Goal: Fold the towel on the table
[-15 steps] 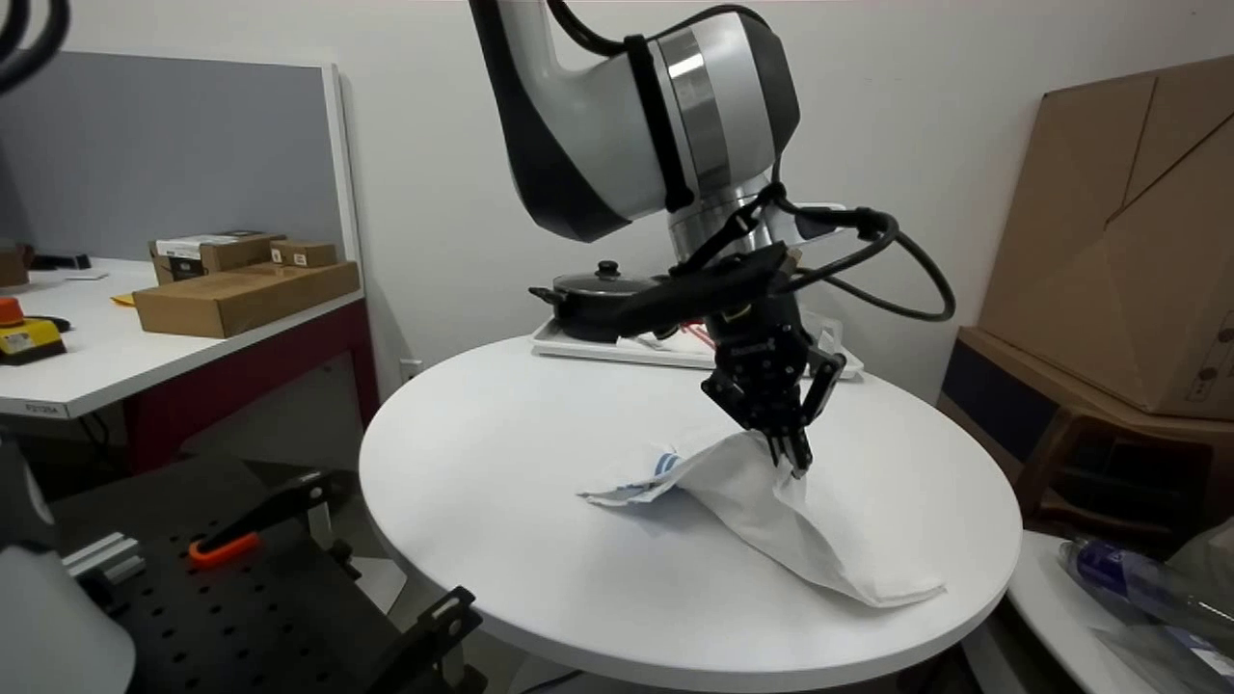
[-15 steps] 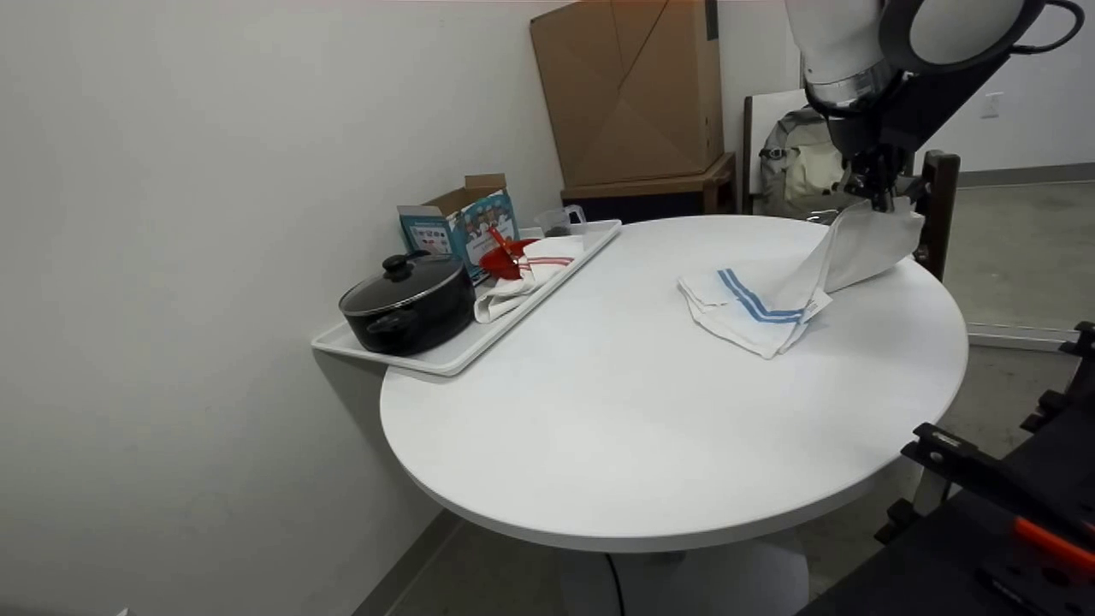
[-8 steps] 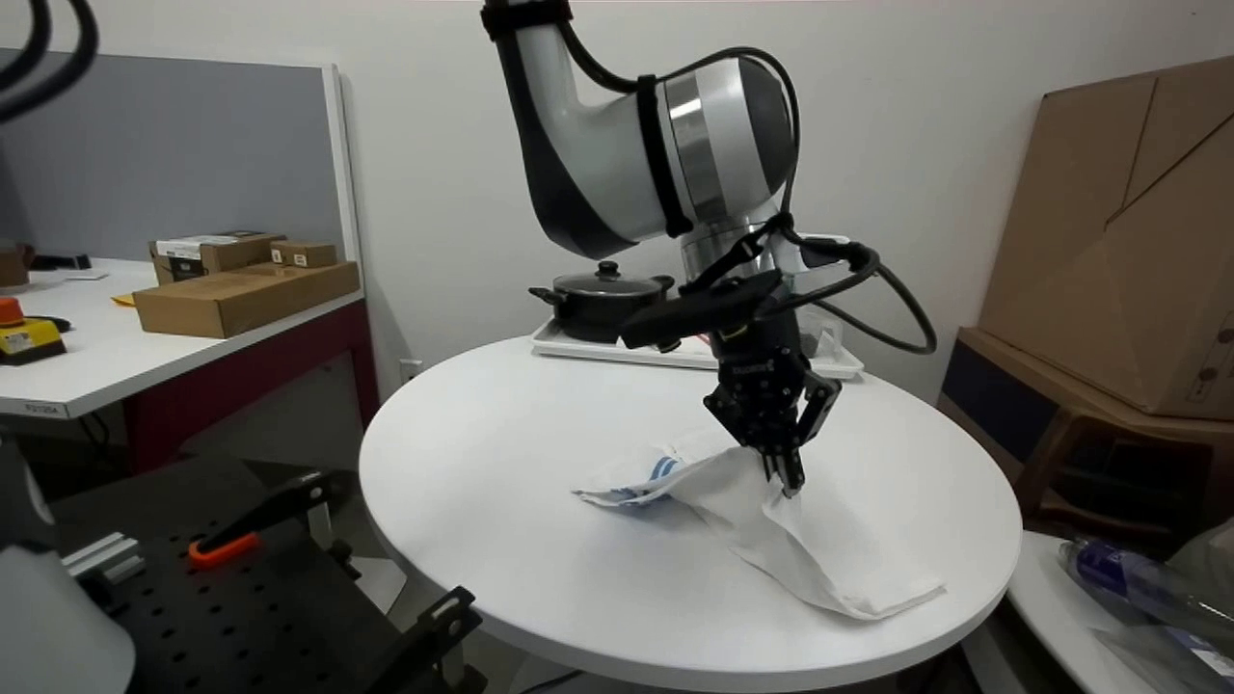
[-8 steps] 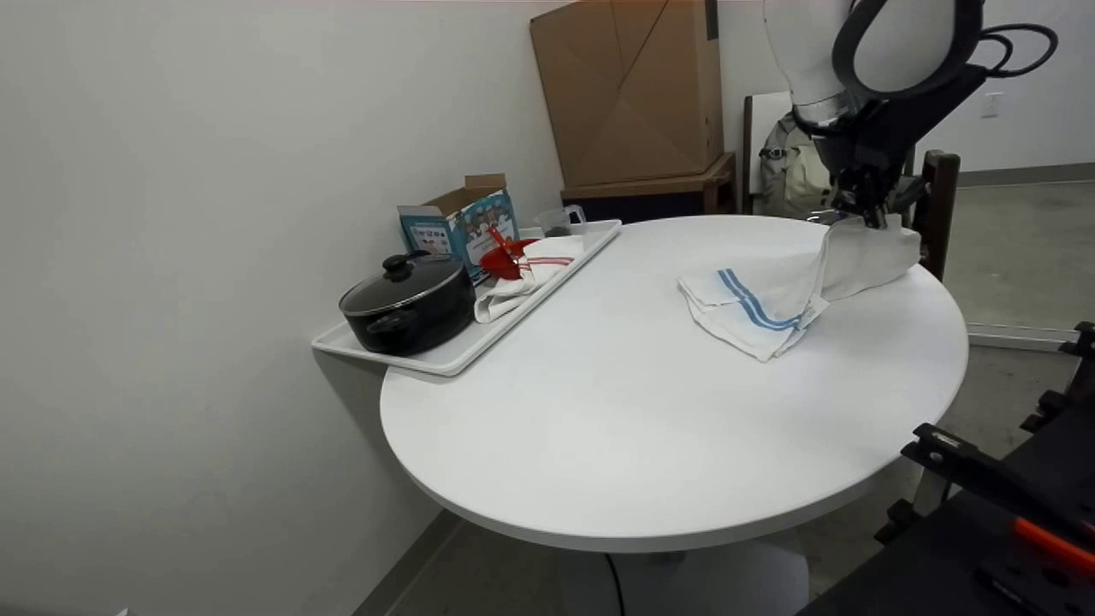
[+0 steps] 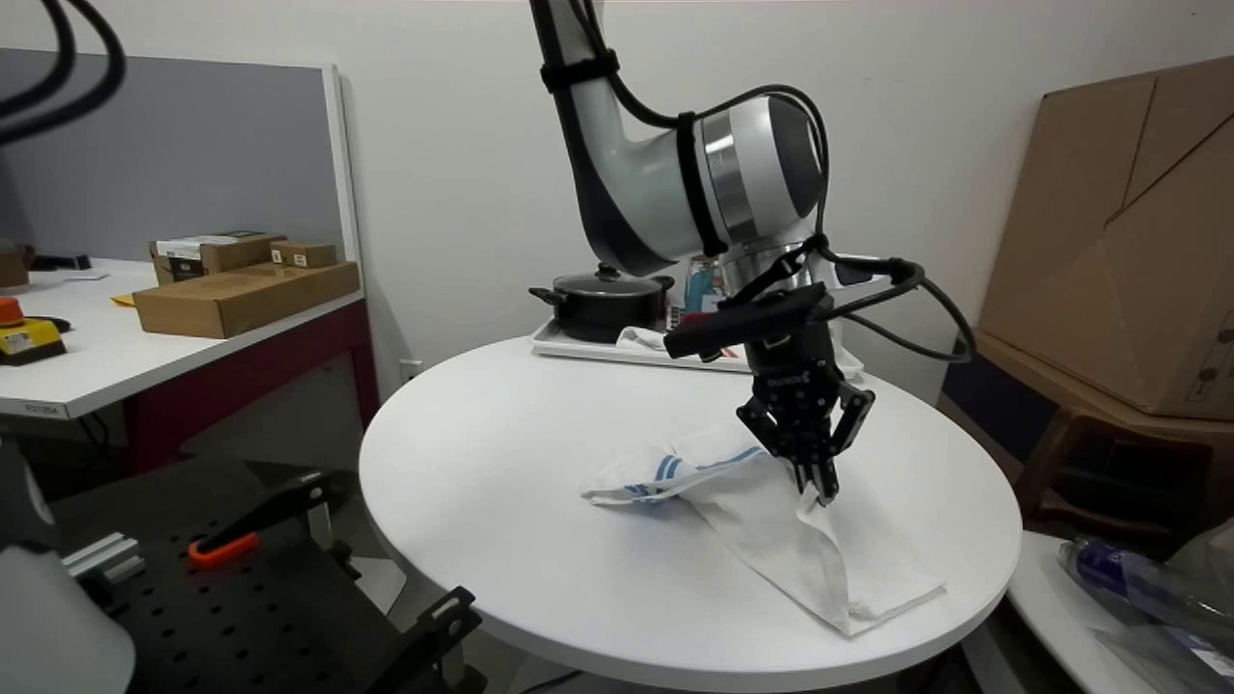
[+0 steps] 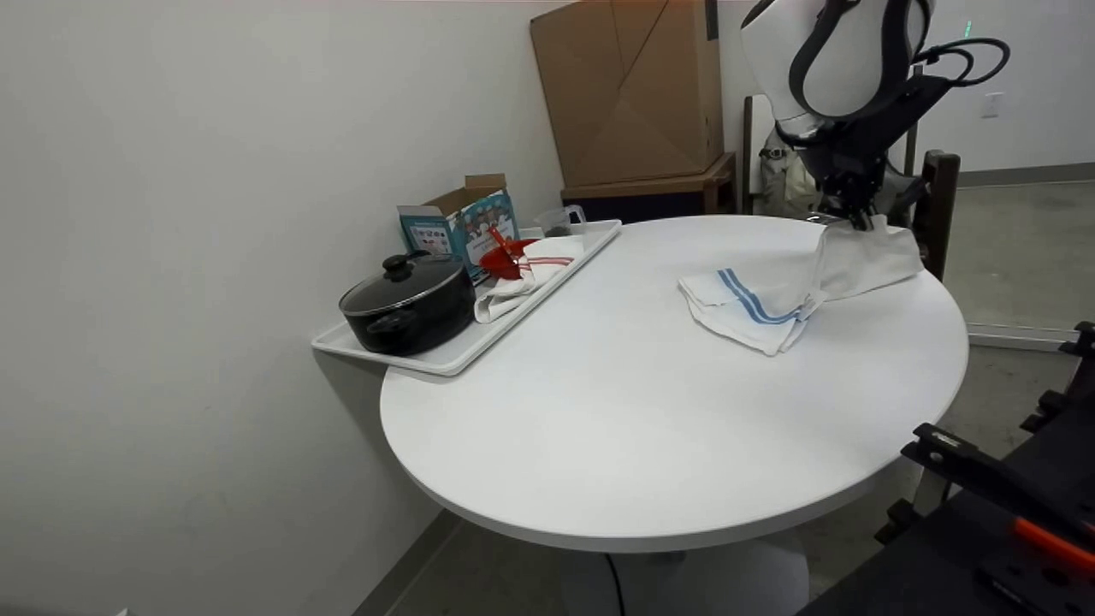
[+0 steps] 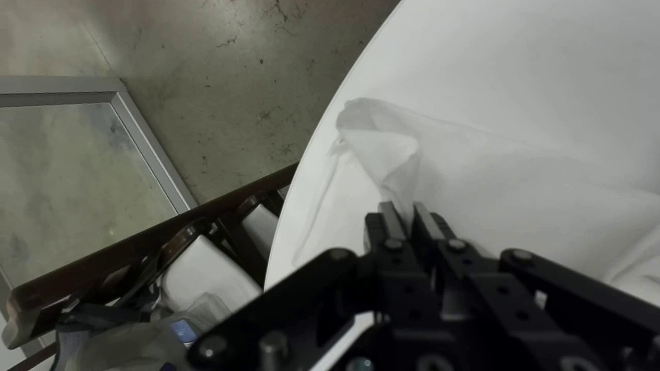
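Observation:
The towel (image 5: 752,530), white with a blue double stripe (image 6: 753,299) by one end, lies doubled and rumpled on the round white table (image 5: 501,434). Its stripeless part sits near the table's rim, and a small fold of it rises to my gripper (image 5: 816,485). Seen from the wrist, the gripper (image 7: 402,208) points down at the cloth with its jaws slightly parted. A narrow gap shows between the fingertips, and a crumpled fold of towel (image 7: 384,152) runs into it. The lowest bit of cloth between the pads is hidden.
A white tray (image 6: 458,364) at the table's wall side carries a black pot (image 6: 406,312), a red bowl (image 6: 503,258), a red-striped cloth (image 6: 522,287), a measuring cup and a blue box. Beyond the rim near the gripper stands a dark wooden chair (image 7: 129,242).
My gripper has come down toward the table and shifted slightly along it. The raised part of the towel has sunk and lies flatter, and more blue stripe shows in an exterior view.

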